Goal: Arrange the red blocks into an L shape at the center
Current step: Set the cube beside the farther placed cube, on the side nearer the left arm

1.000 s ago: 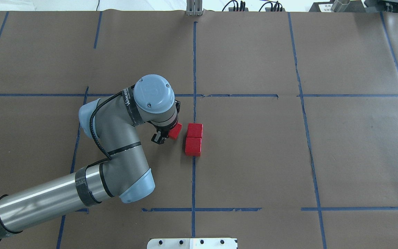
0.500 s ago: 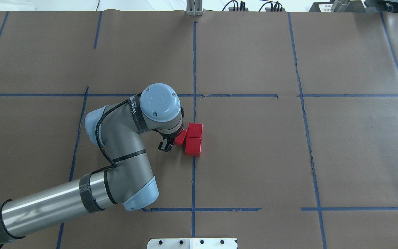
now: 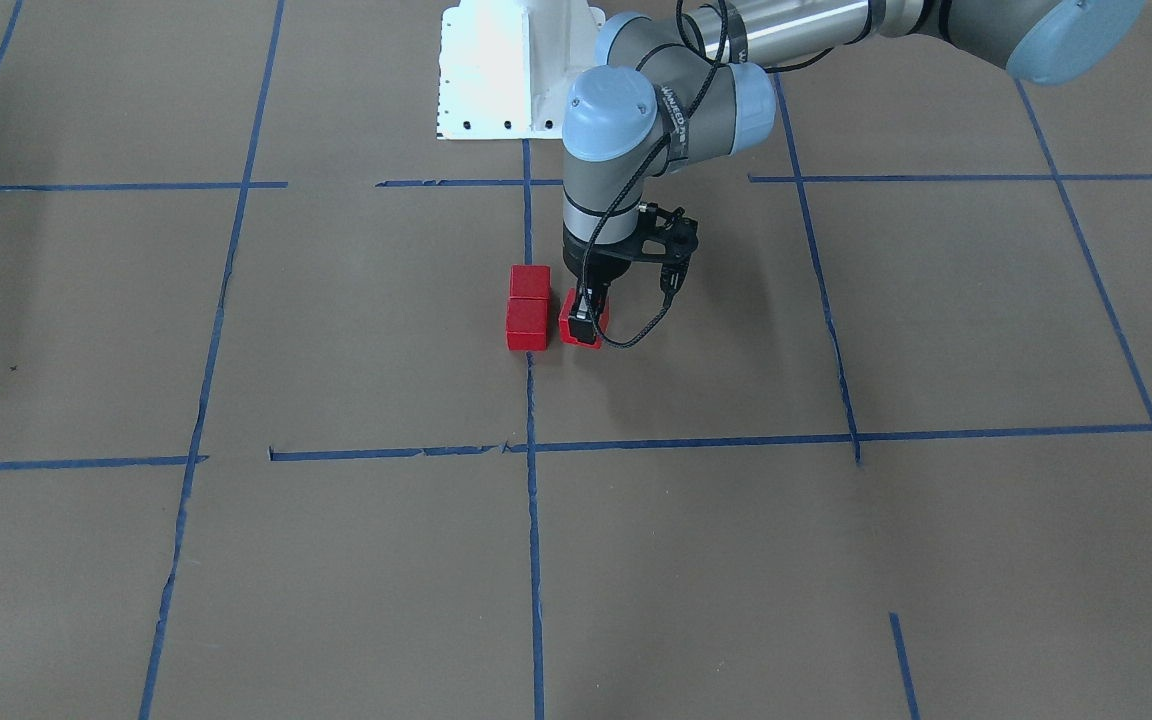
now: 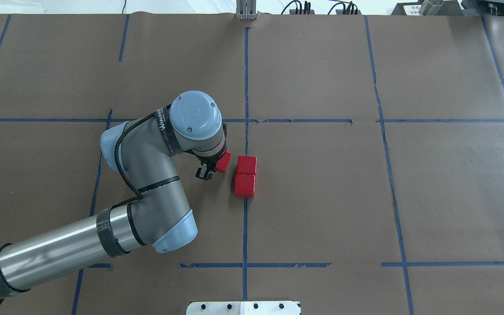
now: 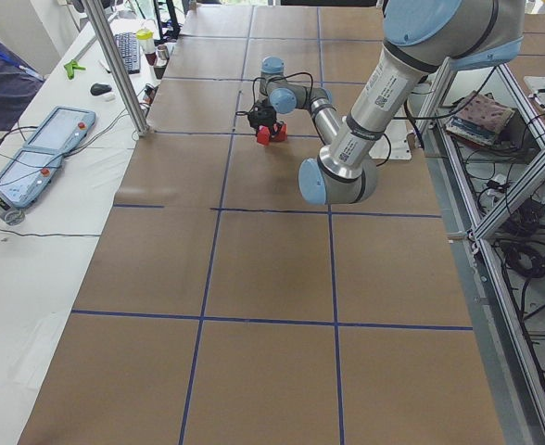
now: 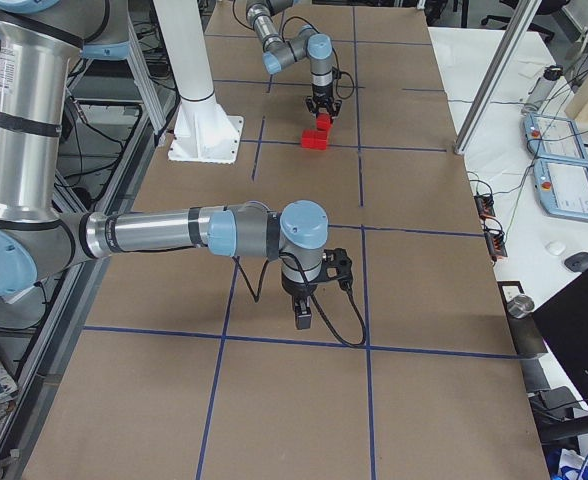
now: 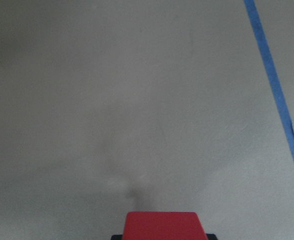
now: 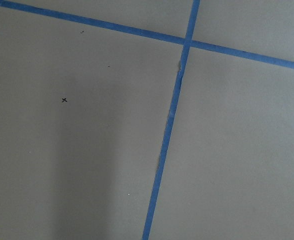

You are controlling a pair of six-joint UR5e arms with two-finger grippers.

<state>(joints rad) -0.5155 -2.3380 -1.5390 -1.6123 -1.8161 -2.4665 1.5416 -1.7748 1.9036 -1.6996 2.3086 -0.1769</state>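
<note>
Two red blocks [image 4: 246, 165] [image 4: 244, 185] lie touching, one behind the other, on the long blue tape line [image 4: 246, 87] of the center; they also show in the front view [image 3: 529, 282] [image 3: 526, 323]. My left gripper [image 4: 215, 167] is shut on the third red block [image 4: 223, 162], a small gap to the left of the pair. In the front view the left gripper [image 3: 584, 325] holds this block [image 3: 569, 325] low by the paper. The block [image 7: 162, 225] fills the left wrist view's bottom edge. My right gripper [image 6: 301, 312] hangs over bare paper; I cannot tell whether it is open.
The white robot base [image 3: 506, 70] stands at the table's robot-side edge. My right arm [image 6: 174, 230] stretches low across the near end of the table. Teach pendants [image 6: 564, 180] lie on the side bench, behind a metal post [image 6: 504, 60].
My left gripper carried the block right, close to the pair, then drew back left and a little farther away. The pair has not moved.
</note>
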